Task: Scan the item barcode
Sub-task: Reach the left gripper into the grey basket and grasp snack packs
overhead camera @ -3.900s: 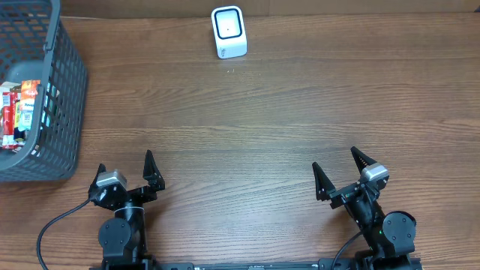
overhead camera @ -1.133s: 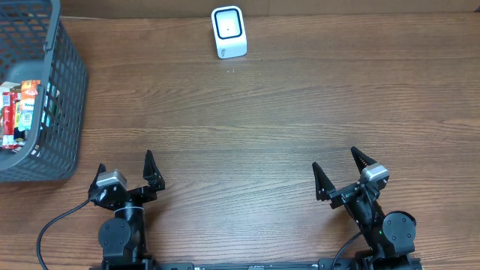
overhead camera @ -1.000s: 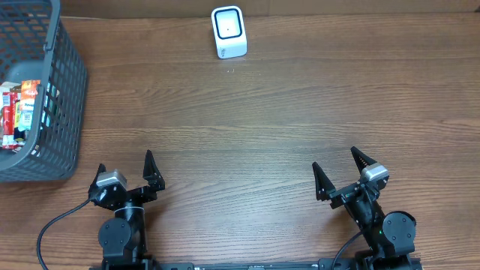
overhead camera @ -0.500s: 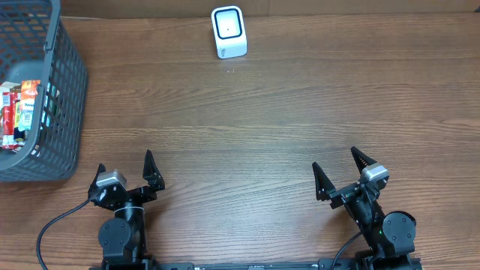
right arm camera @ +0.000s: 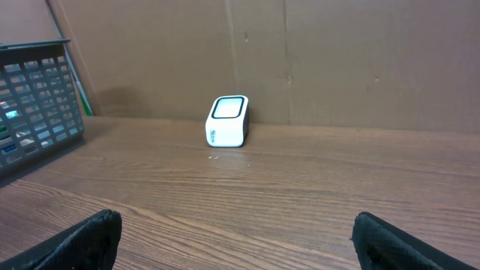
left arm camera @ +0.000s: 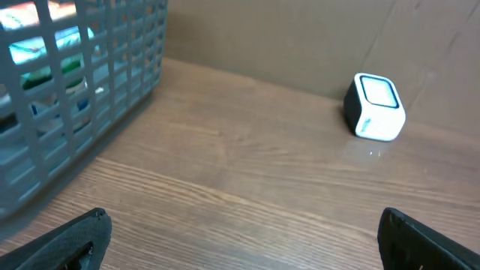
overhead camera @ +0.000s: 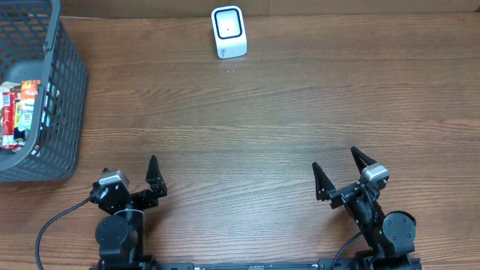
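Several colourful item packets (overhead camera: 18, 111) lie inside a grey mesh basket (overhead camera: 69, 82) at the table's left edge; through the mesh they show in the left wrist view as packets (left arm camera: 45, 56). The white barcode scanner (overhead camera: 229, 31) stands at the far middle of the table, seen also as scanner (left arm camera: 375, 107) and scanner (right arm camera: 227, 120). My left gripper (overhead camera: 130, 169) and right gripper (overhead camera: 335, 159) rest near the front edge, both open with nothing between the fingers. In the wrist views the left gripper (left arm camera: 244, 234) and right gripper (right arm camera: 236, 234) frame bare wood with the scanner beyond it.
Brown cardboard walls (right arm camera: 337, 60) rise behind the table's far edge. The basket wall (left arm camera: 112, 75) stands ahead and left of the left gripper, and the basket (right arm camera: 37, 94) shows far left of the right one. Wood tabletop (overhead camera: 262, 112) lies between grippers and scanner.
The left gripper has shifted slightly to the right and toward the front edge. The right arm, scanner and basket have not moved.
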`<state>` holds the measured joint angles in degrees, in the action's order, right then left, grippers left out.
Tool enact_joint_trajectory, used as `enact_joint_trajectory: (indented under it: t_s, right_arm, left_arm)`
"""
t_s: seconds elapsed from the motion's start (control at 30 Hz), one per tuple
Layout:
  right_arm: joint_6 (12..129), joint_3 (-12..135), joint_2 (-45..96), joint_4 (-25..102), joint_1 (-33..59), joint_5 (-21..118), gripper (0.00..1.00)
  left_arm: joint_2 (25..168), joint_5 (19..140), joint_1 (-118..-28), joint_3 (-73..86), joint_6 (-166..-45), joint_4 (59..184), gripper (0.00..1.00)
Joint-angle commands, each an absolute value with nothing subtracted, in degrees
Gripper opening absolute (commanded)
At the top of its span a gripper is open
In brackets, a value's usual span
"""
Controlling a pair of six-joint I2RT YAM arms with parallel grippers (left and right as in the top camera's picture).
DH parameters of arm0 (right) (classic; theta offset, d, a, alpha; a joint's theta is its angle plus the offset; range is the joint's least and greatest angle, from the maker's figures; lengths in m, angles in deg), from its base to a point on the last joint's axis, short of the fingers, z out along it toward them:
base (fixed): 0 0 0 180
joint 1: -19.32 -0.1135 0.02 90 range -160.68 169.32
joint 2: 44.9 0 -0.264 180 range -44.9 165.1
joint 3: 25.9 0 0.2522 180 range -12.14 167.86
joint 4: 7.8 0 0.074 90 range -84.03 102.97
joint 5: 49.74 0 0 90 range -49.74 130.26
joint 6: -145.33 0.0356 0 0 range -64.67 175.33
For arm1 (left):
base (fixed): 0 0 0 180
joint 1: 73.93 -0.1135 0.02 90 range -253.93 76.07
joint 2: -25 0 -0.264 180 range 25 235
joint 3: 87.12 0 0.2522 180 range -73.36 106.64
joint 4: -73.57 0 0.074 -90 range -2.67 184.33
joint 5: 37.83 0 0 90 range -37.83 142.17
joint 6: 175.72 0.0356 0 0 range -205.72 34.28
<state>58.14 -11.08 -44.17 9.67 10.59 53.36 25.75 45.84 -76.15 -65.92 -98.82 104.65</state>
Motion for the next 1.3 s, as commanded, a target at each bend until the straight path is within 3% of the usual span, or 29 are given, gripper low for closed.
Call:
enact_joint_trajectory:
  t_s: [0.0,0.17,0.37,0.77,1.0,1.27]
  right_arm:
    - [57.9,-11.7,-44.7,9.4,10.4,53.0,1.00]
    - [57.9,-11.7,-44.7,9.4,10.4,53.0,1.00]
    - [57.9,-11.7,-44.7,9.4,10.4,53.0,1.00]
    - [57.9,-11.7,-44.7,9.4,10.4,53.0,1.00]
    - [57.9,-11.7,-44.7,9.4,10.4,53.0,1.00]
    - [57.9,-11.7,-44.7,9.4,10.4,53.0,1.00]
  left_arm:
    - [25.3,48.8,-75.8,-58.2,-98.0,106.3,1.00]
    - [27.9,50.3,-75.8,-45.3,-97.9,112.0,1.00]
    - [40.6,52.5,-75.8,-24.5,-94.2,122.4,1.00]
    - [86.9,59.5,-75.8,29.2,-85.2,166.9,1.00]
    - [99.7,53.6,-75.8,33.4,-85.2,166.3,1.00]
    - [103.6,44.4,-78.2,33.4,-86.3,149.7,1.00]
